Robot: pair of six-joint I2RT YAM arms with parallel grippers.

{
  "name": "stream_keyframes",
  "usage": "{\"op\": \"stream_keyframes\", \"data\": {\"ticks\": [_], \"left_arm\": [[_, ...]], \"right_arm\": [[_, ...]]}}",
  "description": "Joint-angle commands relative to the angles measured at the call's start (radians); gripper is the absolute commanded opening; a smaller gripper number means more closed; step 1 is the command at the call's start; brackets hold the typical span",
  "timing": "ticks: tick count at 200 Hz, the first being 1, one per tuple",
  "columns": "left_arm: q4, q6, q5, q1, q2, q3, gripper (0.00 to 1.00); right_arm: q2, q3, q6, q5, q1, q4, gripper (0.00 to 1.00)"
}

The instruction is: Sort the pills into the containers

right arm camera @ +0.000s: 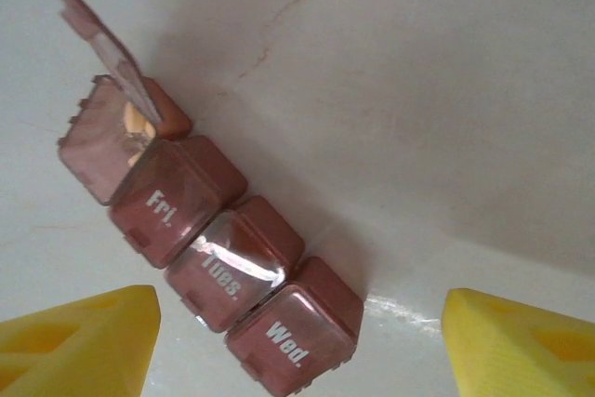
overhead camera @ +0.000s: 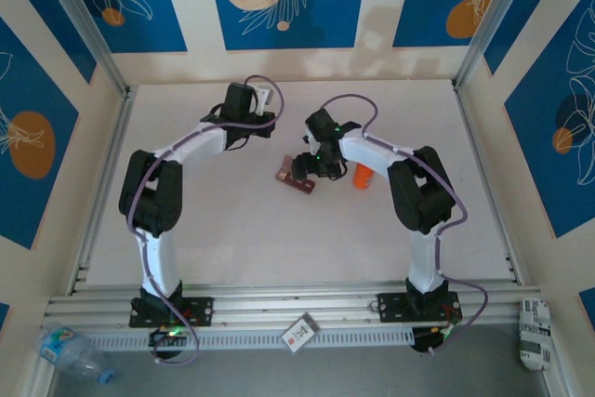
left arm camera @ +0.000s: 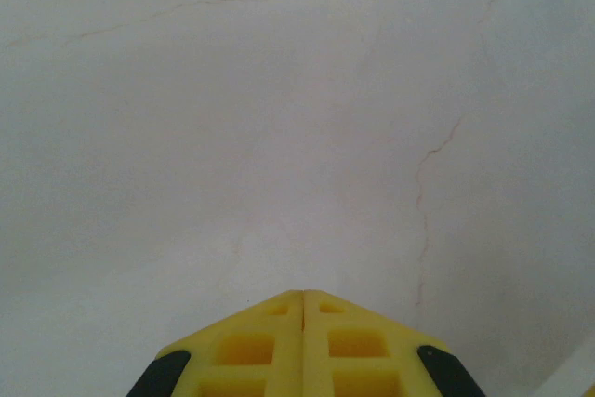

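Note:
The containers are a reddish-brown strip of four square compartments lying slantwise on the white table, seen small at mid-table in the top view. Three lids, marked Fri., Tues. and Wed., are down. The far end lid stands up, and a tan pill lies in that compartment. My right gripper hangs open just above the strip's Wed. end, one yellow finger on each side, touching nothing; from above it is over the strip. My left gripper is shut, fingers pressed together with nothing between them, over bare table at the back.
A small orange bottle lies just right of the right gripper. Blue patterned panels wall the table on three sides. In front of the rail at the near edge lie a plastic bottle, a card and a white packet.

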Motion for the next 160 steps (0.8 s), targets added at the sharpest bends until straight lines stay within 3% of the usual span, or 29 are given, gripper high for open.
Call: {"op": "stream_keyframes", "data": {"ticks": [1, 62, 160], "left_arm": [[-0.094, -0.002, 0.068, -0.011, 0.039, 0.060, 0.00], [-0.166, -0.009, 0.108, -0.030, 0.104, 0.144, 0.00], [-0.431, 0.042, 0.107, -0.083, 0.267, 0.380, 0.00]], "right_arm": [[0.019, -0.016, -0.003, 0.013, 0.000, -0.009, 0.79], [0.046, -0.034, -0.002, 0.019, -0.008, -0.001, 0.79], [0.057, -0.068, 0.015, 0.016, -0.018, 0.016, 0.77]]}}
